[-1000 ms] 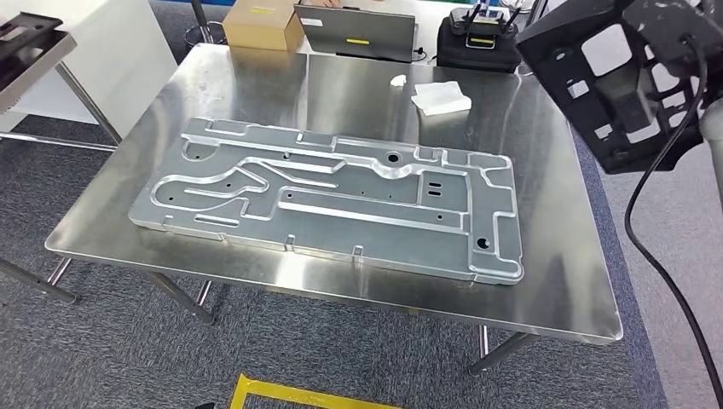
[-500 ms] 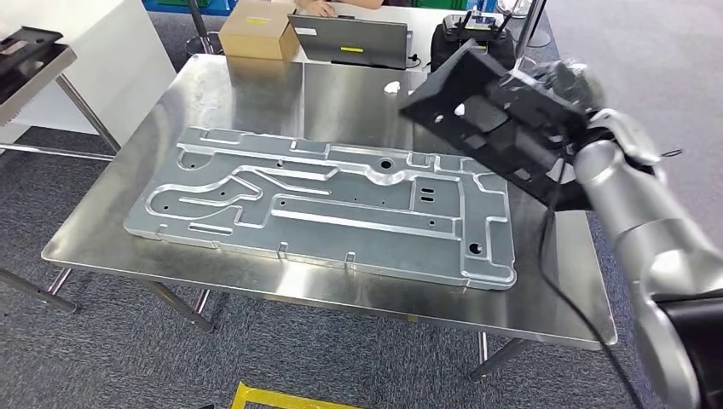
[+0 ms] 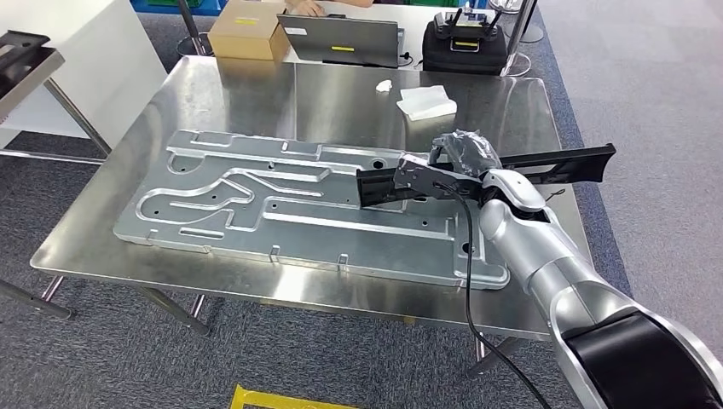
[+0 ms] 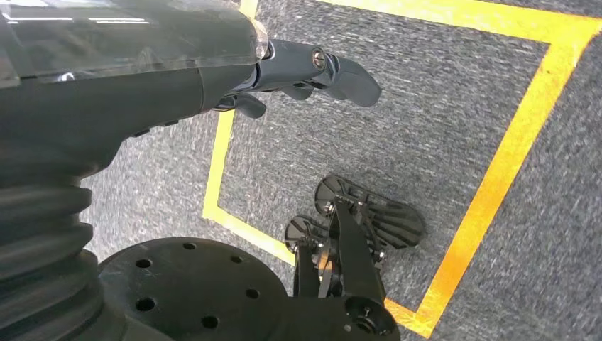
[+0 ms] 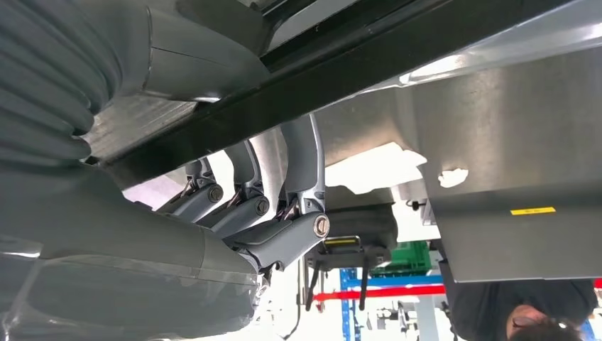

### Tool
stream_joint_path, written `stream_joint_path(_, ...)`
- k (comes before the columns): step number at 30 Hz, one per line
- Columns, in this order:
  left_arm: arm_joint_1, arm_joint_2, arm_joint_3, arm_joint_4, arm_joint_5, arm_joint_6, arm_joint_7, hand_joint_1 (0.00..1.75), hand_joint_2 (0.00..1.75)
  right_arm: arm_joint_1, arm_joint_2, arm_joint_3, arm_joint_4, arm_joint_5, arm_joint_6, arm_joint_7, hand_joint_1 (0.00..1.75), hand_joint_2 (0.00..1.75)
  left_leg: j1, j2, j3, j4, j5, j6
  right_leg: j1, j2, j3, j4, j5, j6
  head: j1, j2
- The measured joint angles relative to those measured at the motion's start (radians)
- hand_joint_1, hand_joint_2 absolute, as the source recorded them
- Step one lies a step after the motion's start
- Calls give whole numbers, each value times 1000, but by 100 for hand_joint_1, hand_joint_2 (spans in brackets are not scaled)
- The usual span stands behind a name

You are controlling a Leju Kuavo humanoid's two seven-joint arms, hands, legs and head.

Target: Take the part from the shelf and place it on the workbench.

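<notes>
Black part [image 3: 477, 175]: flat perforated plate, seen edge-on, held about level low over the workbench [image 3: 341, 94], above the right end of the large machined aluminium panel [image 3: 281, 204]. Gripped near mid-length by right hand [image 3: 460, 153], fingers [image 5: 284, 170] curled round its edge. Judged stiff, moderately light, long enough to lever in the grasp; a middle hold suits. Left hand [image 4: 312, 71] hanging over carpet, fingers apart, holding nothing. Steel top smooth, likely slippery. White cloth [image 3: 426, 100], laptop [image 3: 345, 38], cardboard box [image 3: 243, 30] at far edge.
</notes>
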Motion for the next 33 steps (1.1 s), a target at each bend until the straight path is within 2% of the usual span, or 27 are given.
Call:
stream_joint_path(14, -3, 9, -24, 0, -26, -4, 16, 0, 175, -63, 27, 13, 12, 14, 23, 77, 175, 175, 0, 0, 0, -1, 0, 0, 0, 0, -1, 1, -1, -1, 0, 0)
stream_joint_path(22, -7, 16, -37, 0, -33, -2, 17, 0, 175, -133, 86, 13, 32, 20, 41, 117, 175, 175, 0, -3, -1, -1, 0, 0, 0, -4, -1, 1, -2, -3, 0, 0)
stream_joint_path(28, -9, 18, -37, 0, -32, 9, 15, 0, 175, -134, 136, 13, 43, 34, 40, 104, 175, 175, 0, -4, -1, -1, 0, 0, 0, -6, -1, 1, -3, -2, 0, 0)
stream_joint_path(33, -9, 17, -38, 0, -32, 15, 20, 0, 175, -120, 152, 13, 52, 37, 38, 105, 175, 175, 0, -6, -2, -1, 0, 0, 0, -8, -1, 0, -3, -2, 0, 0)
